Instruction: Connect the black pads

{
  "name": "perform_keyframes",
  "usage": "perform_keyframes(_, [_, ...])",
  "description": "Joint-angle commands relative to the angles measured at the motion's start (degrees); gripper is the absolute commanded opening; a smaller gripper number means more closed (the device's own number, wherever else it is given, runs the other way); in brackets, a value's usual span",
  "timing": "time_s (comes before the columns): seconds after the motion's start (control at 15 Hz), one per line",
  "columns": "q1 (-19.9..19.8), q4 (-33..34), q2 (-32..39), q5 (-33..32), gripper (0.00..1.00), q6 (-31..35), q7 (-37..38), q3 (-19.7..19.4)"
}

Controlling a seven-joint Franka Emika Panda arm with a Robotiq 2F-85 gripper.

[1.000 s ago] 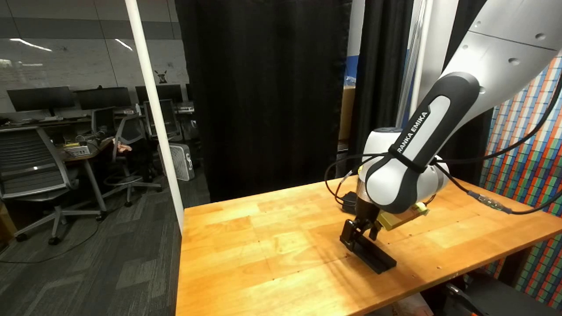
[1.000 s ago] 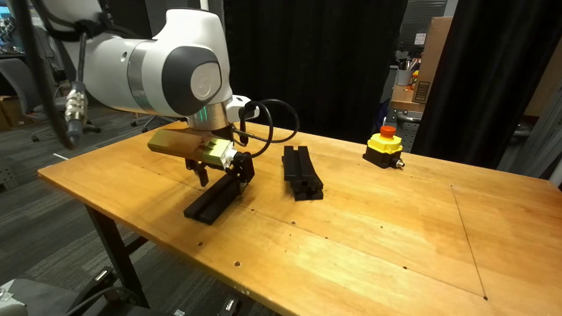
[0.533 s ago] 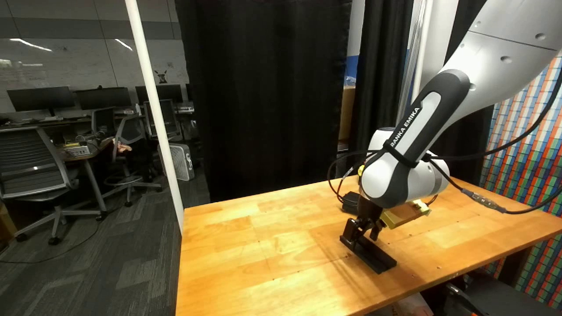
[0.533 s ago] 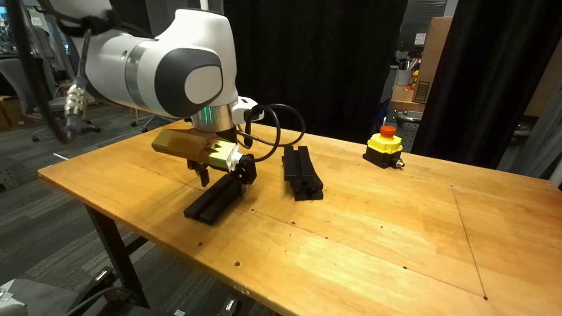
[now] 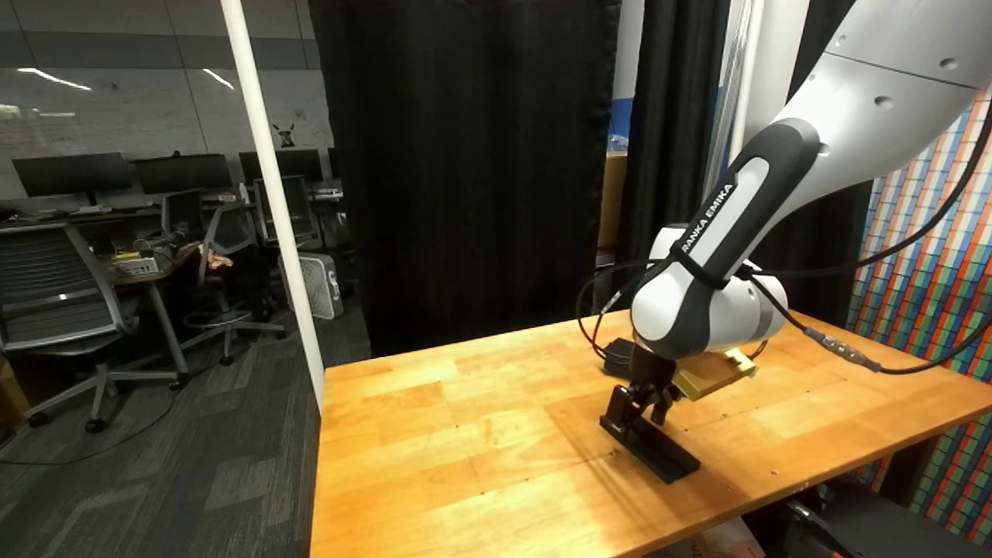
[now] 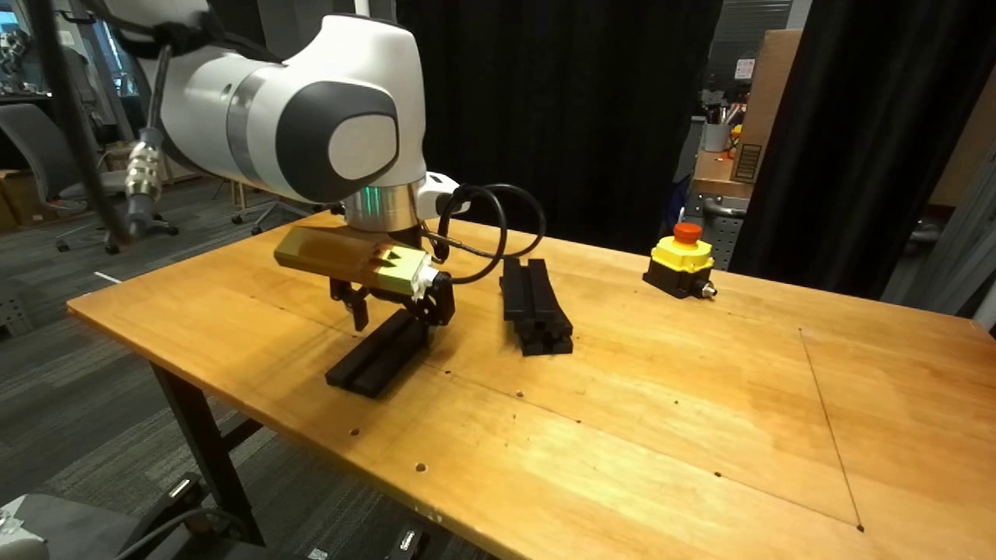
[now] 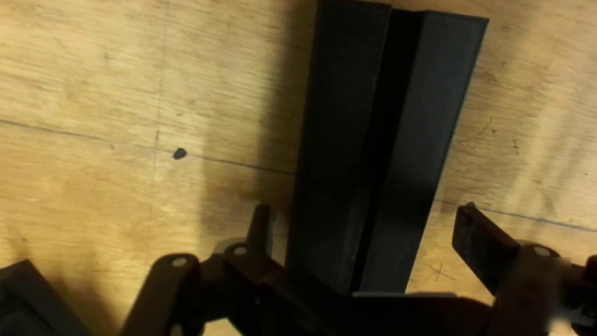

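Observation:
A long black pad with a groove down its length lies flat on the table in both exterior views (image 5: 666, 457) (image 6: 375, 362) and fills the middle of the wrist view (image 7: 343, 116). My open gripper (image 7: 364, 209) (image 6: 395, 328) (image 5: 640, 422) stands over one end of it, a finger on each side. In the wrist view, strips of wood show between the pad and both fingers, so nothing is gripped. More black pads, stacked as a block (image 6: 535, 299) (image 5: 618, 355), sit apart from it; a black corner (image 7: 28, 298) shows at lower left in the wrist view. How many are stacked I cannot tell.
A red-and-yellow button on a black base (image 6: 682, 260) stands farther along the wooden table (image 6: 622, 482). A gold-coloured housing (image 6: 350, 260) juts from my wrist, and a black cable loop (image 6: 498, 222) hangs beside it near the stacked pads.
My wrist and forearm have shifted slightly and straightened over the pad, while the fingertips stay about where they were. The pads have not moved, and the jaws have stayed open.

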Motion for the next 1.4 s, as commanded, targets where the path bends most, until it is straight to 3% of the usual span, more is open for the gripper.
perform_keyframes(0.0, [-0.3,2.2,0.6,0.9,1.00,-2.6,-2.0,0.3])
perform_keyframes(0.67, [-0.8,5.2,2.4,-0.1,1.00,-6.3,-1.8,0.1])
perform_keyframes(1.33, [-1.0,8.6,5.0,-7.4,1.00,-11.1,6.1,-1.7])
